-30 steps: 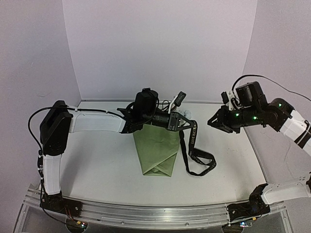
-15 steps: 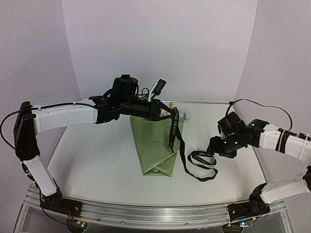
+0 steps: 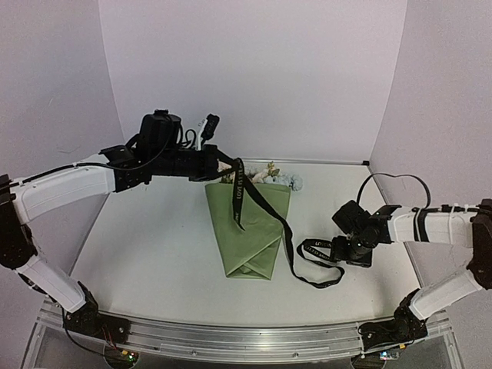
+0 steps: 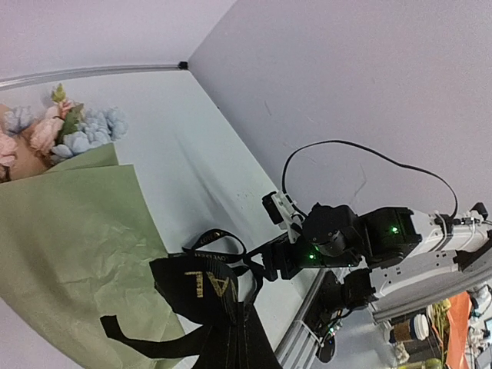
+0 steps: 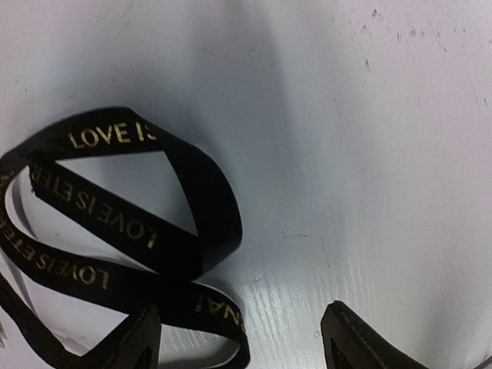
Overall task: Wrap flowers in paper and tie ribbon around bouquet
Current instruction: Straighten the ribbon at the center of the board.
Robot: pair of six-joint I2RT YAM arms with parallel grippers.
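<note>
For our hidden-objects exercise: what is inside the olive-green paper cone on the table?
Pale blue and cream-peach artificial blooms show at the wide far end of the olive-green paper cone. Anything deeper, such as stems, is hidden by the paper.

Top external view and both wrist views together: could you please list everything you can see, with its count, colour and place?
bouquet: one, olive-green paper cone, lying mid-table with its wide end away from the arms
flowers: one bunch, pale blue and cream-peach, showing at the cone's wide end
ribbon: one, black with gold lettering; one end lifted above the cone, the rest draped across it and looped on the table to its right
table: one, white
walls: pale lilac, behind and at both sides
rail: one, metal, along the near edge
left gripper: shut on the ribbon, above the cone's wide end
right gripper: open, low beside the ribbon's loop
</note>
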